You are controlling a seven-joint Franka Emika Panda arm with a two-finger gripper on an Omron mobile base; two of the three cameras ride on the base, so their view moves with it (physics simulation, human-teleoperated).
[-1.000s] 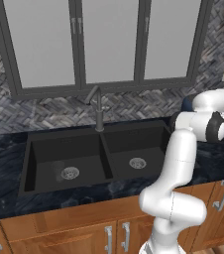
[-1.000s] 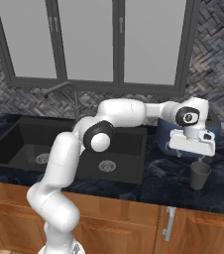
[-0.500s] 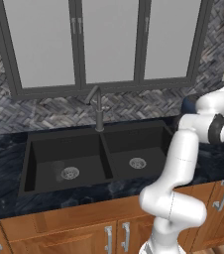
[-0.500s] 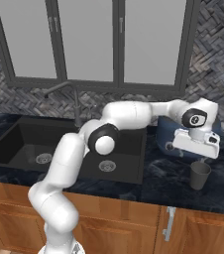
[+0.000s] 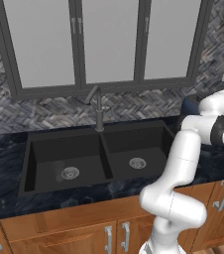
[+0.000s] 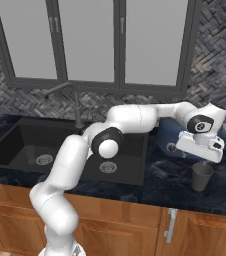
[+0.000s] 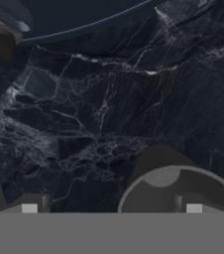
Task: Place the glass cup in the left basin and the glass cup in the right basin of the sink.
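The gripper (image 6: 201,159) hangs just above a glass cup (image 6: 201,176) on the dark counter (image 6: 225,192). Its jaws stand fully apart, holding nothing. The sink (image 6: 30,145) lies well off at nine o'clock.

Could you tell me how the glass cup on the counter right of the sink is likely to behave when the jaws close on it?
The glass cup stands upright, taller than wide, so an off-centre nudge could probably tip it. Its smooth, rigid-looking wall may slip in a light grip. It looks thin and hollow, so likely light.

Arm is reaching farther right and lowering, bringing the wide-open tool (image 6: 201,156) down close above the glass cup (image 6: 202,176) on the counter (image 6: 220,190).
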